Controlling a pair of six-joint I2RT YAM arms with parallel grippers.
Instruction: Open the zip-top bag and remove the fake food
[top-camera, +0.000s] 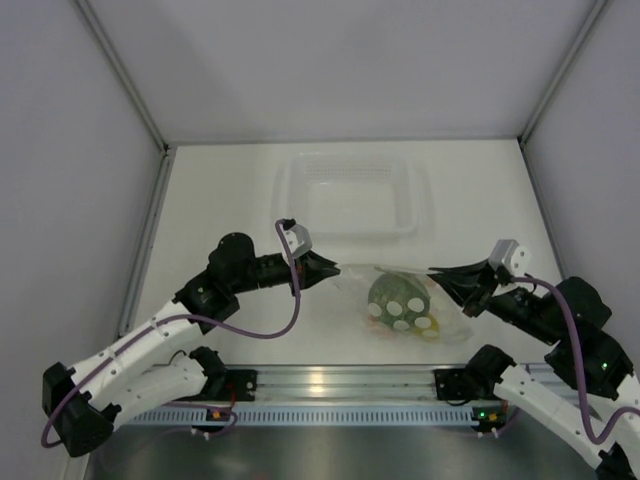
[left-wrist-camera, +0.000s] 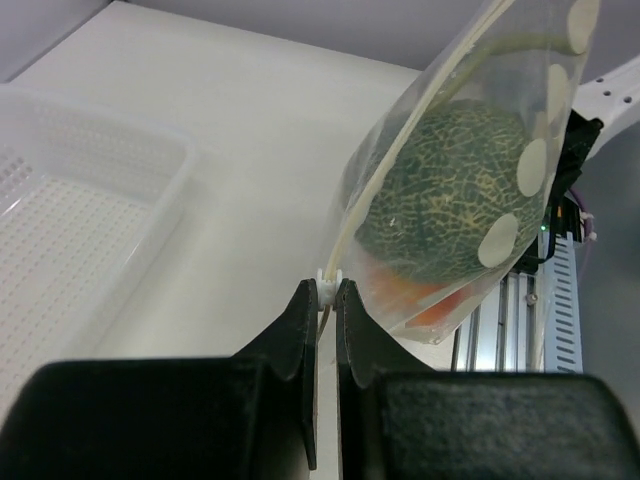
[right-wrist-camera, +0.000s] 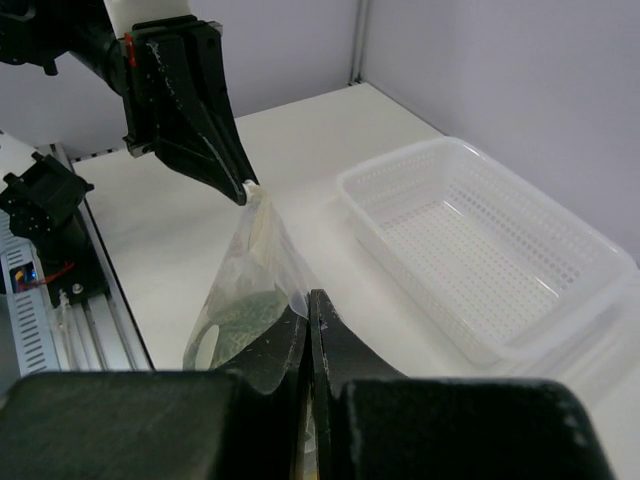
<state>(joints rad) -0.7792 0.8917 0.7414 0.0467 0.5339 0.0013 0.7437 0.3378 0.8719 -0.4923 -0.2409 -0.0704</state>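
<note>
- The clear zip-top bag (top-camera: 400, 300) hangs between the two arms over the near middle of the white worktop (top-camera: 220, 200), its top edge drawn out in a line from one side to the other.
- The left fingers (left-wrist-camera: 295, 330) are pinched together on the bag's white zip strip at its left end, with almost no gap between them.
- The right fingers (right-wrist-camera: 345, 355) are pressed tight on the plastic at the bag's opposite top corner.
- Inside the bag sits a mottled green melon (left-wrist-camera: 445, 190), with an orange-red fruit (left-wrist-camera: 415, 300) wedged under it at the lowest corner.
- White round dots mark the bag's outer face.
- Whether the bag's bottom rests on the worktop cannot be told.
- A perforated clear tub (top-camera: 345, 195) stands just beyond the bag, apart from it, towards the back wall.
- The metal rail (top-camera: 330, 385) carrying both arm bases runs along the near edge.
</note>
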